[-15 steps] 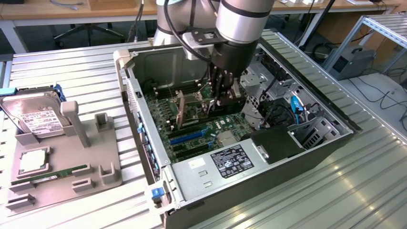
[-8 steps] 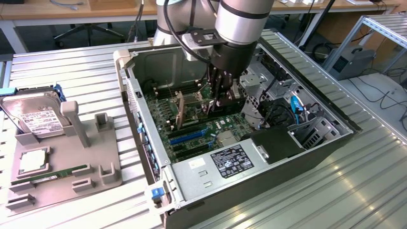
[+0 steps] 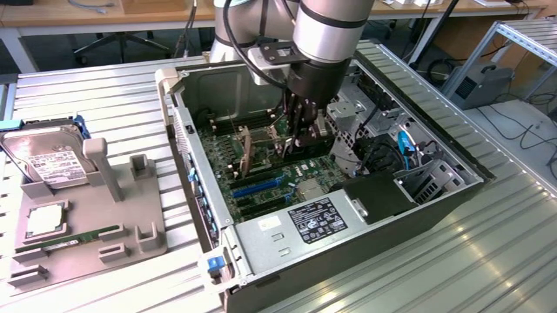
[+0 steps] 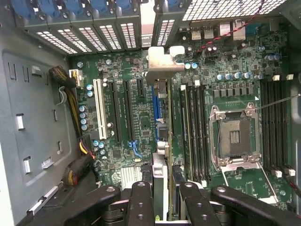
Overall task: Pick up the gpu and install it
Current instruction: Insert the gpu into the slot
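Item: gpu [image 4: 168,141], held edge-on between the pinching fingers of the gripper [image 4: 167,200], directly below it over the motherboard [image 4: 136,117] inside the computer case [image 3: 261,241], bracket toward the rear slots; risk: a slight tilt or offset could miss the blue slot [image 4: 155,106] and jam.

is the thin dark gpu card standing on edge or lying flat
On edge: the thin dark gpu card stands upright between the gripper's fingers over the green motherboard.

Matt black plastic hand [image 4: 162,200], silvery metal-bracketed gpu [image 4: 162,141], bare grey metal case [image 3: 200,85], ribbed glossy metal table [image 3: 418,274].
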Robot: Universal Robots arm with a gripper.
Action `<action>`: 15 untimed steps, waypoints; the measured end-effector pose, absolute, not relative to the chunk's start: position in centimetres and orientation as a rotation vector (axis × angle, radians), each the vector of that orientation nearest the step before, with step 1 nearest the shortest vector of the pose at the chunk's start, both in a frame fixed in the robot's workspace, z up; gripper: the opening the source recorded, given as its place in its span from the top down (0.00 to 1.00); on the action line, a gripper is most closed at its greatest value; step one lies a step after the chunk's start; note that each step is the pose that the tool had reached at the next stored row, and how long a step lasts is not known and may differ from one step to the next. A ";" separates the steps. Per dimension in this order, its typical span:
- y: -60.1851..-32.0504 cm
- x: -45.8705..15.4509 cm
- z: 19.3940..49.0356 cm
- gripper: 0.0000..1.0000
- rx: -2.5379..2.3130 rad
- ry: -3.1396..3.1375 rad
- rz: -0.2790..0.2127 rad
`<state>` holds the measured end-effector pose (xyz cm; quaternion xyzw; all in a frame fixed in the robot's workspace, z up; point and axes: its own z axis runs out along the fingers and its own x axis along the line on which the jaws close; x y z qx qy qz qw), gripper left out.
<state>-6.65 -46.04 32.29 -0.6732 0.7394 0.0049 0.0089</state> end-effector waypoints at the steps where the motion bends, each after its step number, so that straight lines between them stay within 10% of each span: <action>1: -46.0 -6.7 32.3 0.73 -2.103 2.310 0.015; 15: -46.0 -6.9 31.8 0.73 -2.100 2.313 0.015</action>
